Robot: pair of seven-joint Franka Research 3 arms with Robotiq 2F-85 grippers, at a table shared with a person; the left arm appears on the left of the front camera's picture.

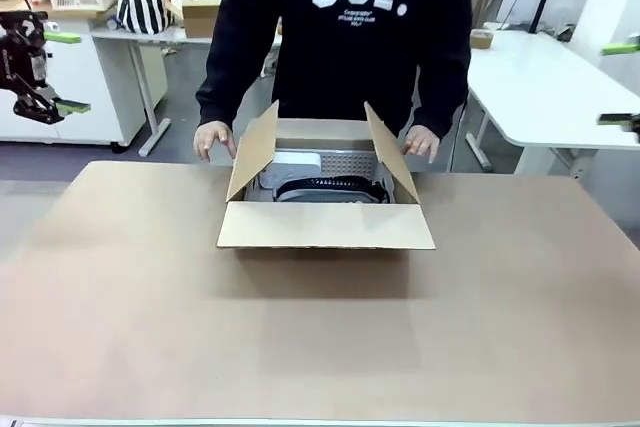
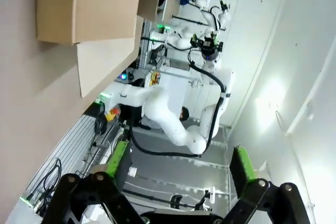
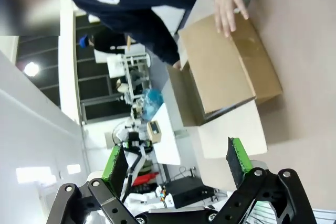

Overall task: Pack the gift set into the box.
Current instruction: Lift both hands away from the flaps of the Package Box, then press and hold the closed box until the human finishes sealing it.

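Note:
The box (image 1: 325,225) stands open at the middle of the table, its side flaps up and its front flap folded down. Inside lies the gift set (image 1: 318,185), light grey behind and dark in front, partly hidden by the near wall. A person's hands (image 1: 213,137) rest at the box's two far corners. My left gripper (image 1: 67,72) hangs open at the far left, high above the table. My right gripper (image 1: 620,83) is open at the far right edge. The left wrist view has its gripper (image 2: 181,169) open, with the box (image 2: 89,3) far off. The right wrist gripper (image 3: 176,163) is open too, the box (image 3: 231,72) beyond it with a hand (image 3: 231,1) on it.
The brown table top (image 1: 150,327) stretches wide around the box. White tables (image 1: 540,87) with baskets and a striped bag stand behind the person. My right arm (image 2: 173,119) appears across the left wrist view.

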